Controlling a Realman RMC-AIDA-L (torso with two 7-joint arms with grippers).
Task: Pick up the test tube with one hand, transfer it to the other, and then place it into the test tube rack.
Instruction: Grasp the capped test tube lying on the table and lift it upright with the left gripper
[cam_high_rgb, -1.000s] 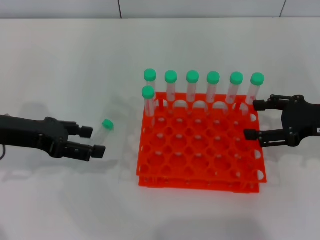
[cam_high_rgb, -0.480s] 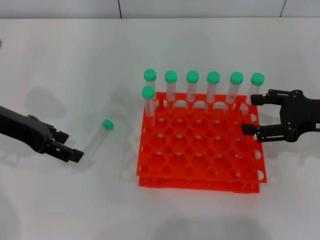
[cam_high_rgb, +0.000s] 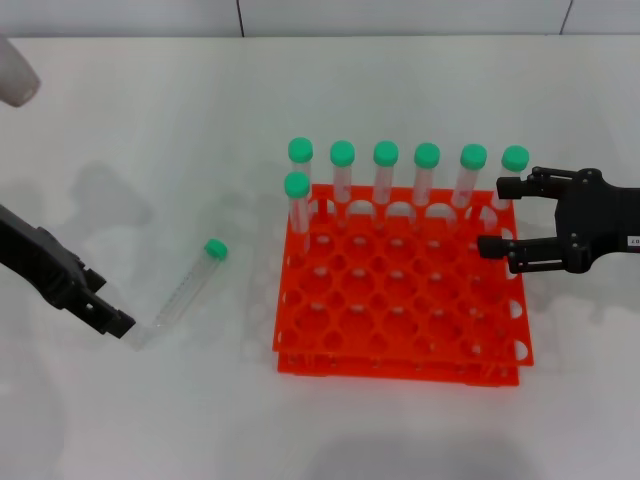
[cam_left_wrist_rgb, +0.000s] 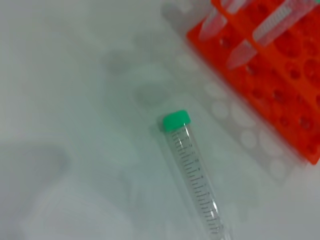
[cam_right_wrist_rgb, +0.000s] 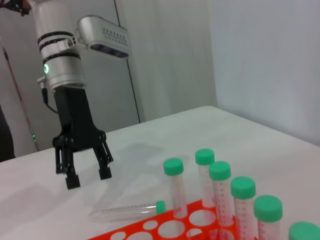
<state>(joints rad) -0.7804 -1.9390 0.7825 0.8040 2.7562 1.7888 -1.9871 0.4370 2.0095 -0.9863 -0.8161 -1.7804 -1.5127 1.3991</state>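
The test tube (cam_high_rgb: 183, 290) lies on the desk (cam_high_rgb: 150, 130), at 9 o'clock from the rack (cam_high_rgb: 400, 290); left tool (cam_high_rgb: 105, 315) spread open above its bottom end; right tool (cam_high_rgb: 497, 216) open over the rack's 3 o'clock edge.

You see two black two-finger grippers: the left gripper (cam_high_rgb: 100, 310) is unmarked, on a silver wrist with a green light; the right gripper (cam_high_rgb: 497, 215) carries a small white label.
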